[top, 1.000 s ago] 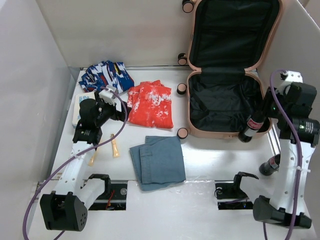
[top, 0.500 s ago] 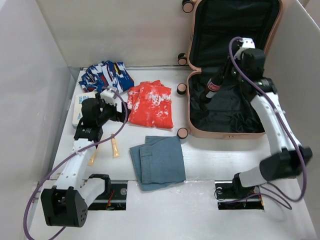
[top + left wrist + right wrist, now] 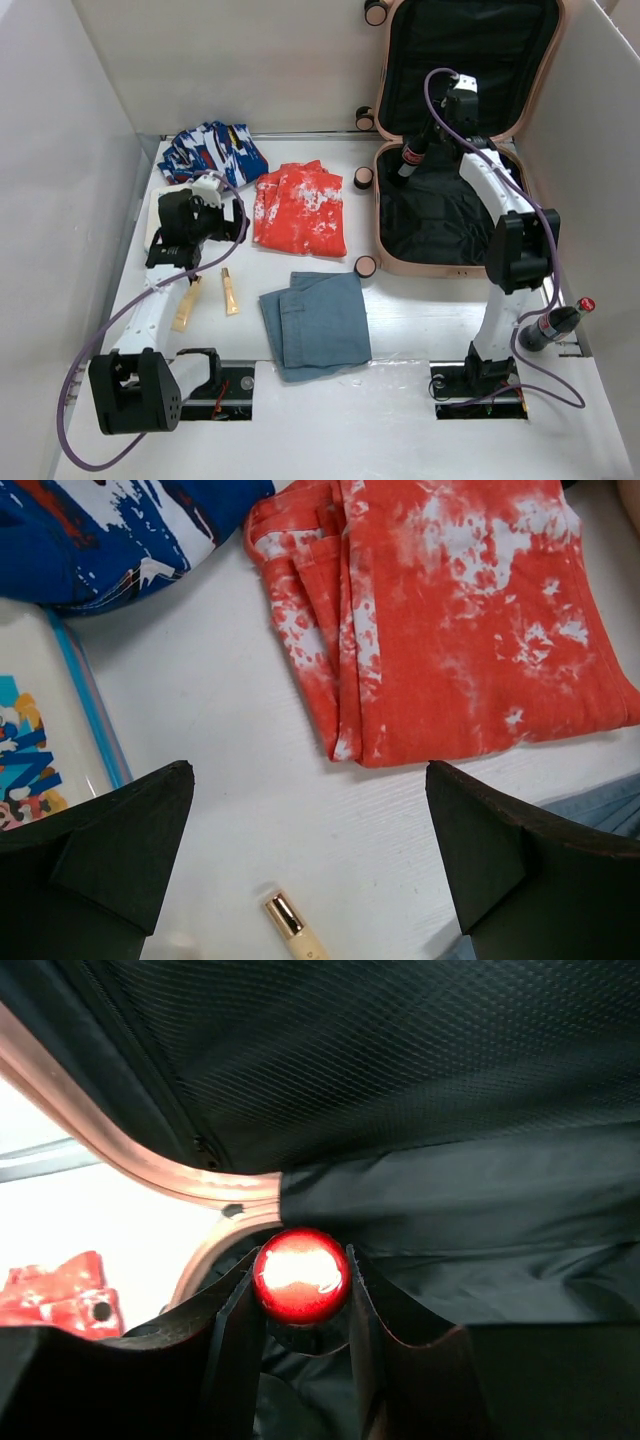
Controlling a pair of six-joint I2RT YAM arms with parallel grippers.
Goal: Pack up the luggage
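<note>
The peach-pink luggage (image 3: 440,268) lies open at the back right, its lid propped upright and its black lining (image 3: 420,1080) showing. My right gripper (image 3: 427,126) is shut on a dark bottle with a red cap (image 3: 300,1272), held over the back-left corner of the lower shell near the hinge. My left gripper (image 3: 226,214) is open and empty above the table just left of the folded red-and-white garment (image 3: 300,210). Its fingers (image 3: 120,830) straddle bare table near the garment's edge (image 3: 470,620).
A blue patterned garment (image 3: 212,150) lies at the back left and folded denim (image 3: 318,322) at the front centre. Two small cream tubes (image 3: 230,292) and a white packet (image 3: 160,215) lie by the left arm. A second red-capped bottle (image 3: 555,322) is at the right edge.
My right arm has swung the bottle from the suitcase's right side across the shell to its back-left corner. My left gripper has shifted slightly back and left.
</note>
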